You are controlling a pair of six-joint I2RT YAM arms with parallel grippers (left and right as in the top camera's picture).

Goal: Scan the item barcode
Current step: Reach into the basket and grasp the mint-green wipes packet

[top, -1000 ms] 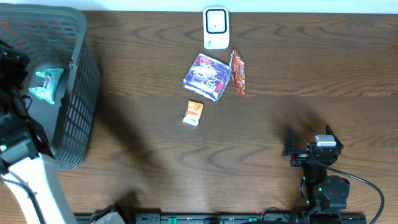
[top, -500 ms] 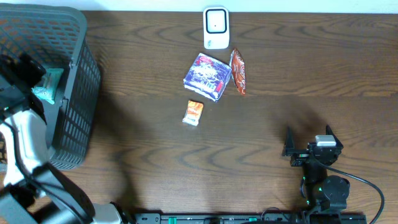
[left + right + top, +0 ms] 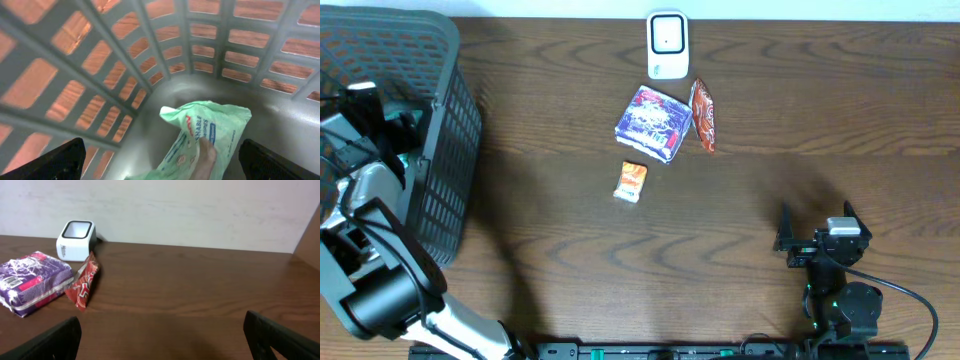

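Left hand (image 3: 161,150): fingers spread wide, seen as two dark tips at the lower corners of the left wrist view, inside the grey lattice basket (image 3: 445,70) at the counter's left end. Item: one soft green packet (image 3: 205,135), crumpled, glossy, with a white and blue label and red lettering. It lies on the basket floor close to the curved wall, between and ahead of the fingers, and neither finger visibly touches it. Right hand (image 3: 817,225): jaws open and holding nothing, low on the right of the counter (image 3: 840,110), with bare wood all round it. Scanner (image 3: 667,44): white housing with a dark window, at the far edge, mid-counter. Just before it is a purple packet (image 3: 653,123), and a red-brown sachet (image 3: 703,115) is against that packet's right side. A small orange packet (image 3: 631,182) lies apart, nearer the front. Open wood separates basket and scanner. The overhead view shows the left arm reaching over the basket rim and covering nearly all of the green packet. Only the left wrist view shows its label. The right wrist view shows the scanner, the purple packet and the sachet from the side.
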